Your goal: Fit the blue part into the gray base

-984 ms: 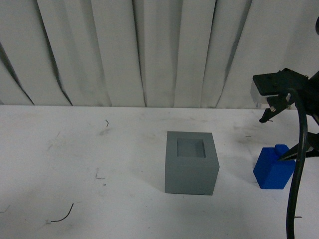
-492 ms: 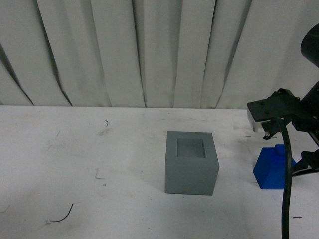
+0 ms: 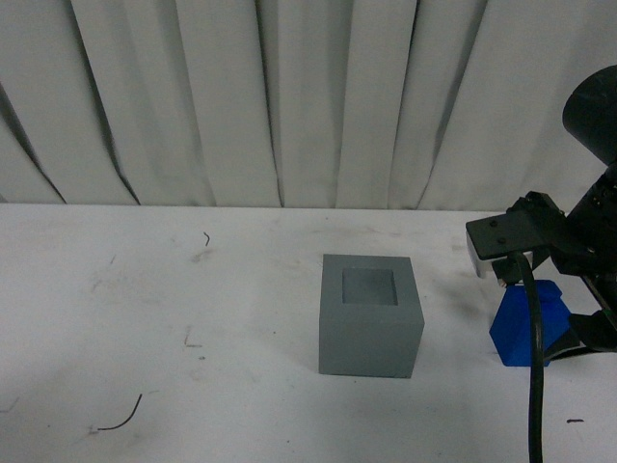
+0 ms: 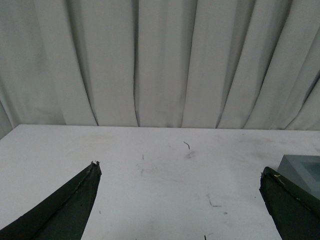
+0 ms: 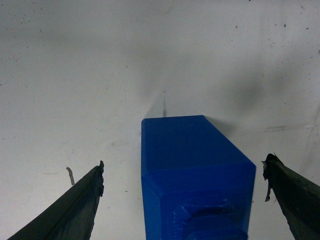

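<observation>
The blue part (image 5: 195, 165) stands apparently upright on the bench (image 3: 193, 289), centred between the widely spread, empty jaws of the right gripper (image 5: 183, 169) directly above it, untouched, the gray base (image 3: 369, 313) lying apart on that gripper's left.

Dark right tool (image 5: 183, 162), black cable (image 3: 532, 405)

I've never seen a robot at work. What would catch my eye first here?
The bright blue part sits on the white table at the right, with the open right gripper straddling it, a finger on each side. At mid-table is the gray base, its square top recess empty.
</observation>
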Robot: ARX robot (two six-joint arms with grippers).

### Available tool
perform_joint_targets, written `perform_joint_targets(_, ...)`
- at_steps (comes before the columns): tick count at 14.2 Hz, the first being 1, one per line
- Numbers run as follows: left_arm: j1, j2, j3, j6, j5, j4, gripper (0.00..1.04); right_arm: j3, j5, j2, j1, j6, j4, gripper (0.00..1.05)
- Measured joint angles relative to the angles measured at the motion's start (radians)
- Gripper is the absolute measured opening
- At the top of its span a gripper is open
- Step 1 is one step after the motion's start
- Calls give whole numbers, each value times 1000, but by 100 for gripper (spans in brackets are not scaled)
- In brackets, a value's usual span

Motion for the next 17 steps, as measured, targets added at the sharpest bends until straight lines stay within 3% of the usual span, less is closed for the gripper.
perform_joint_targets(3,0,0,0,0,0,0,98,-20,19,6,-1,0,16,98)
perform_joint_targets(4,0,0,0,0,0,0,98,-20,19,9,-1,0,17,90)
perform_joint_targets(7,0,0,0,0,0,0,98,-23,23,10,-1,-1,37,54)
perform_joint_targets(8,0,0,0,0,0,0,98,-23,23,10,-3,-1,39,48)
perform_joint_targets(13,0,0,0,0,0,0,98,-19,19,6,-14,-1,10,47)
perform_joint_targets(17,0,0,0,0,0,0,98,40,-3,-23,-16,7,-103,47)
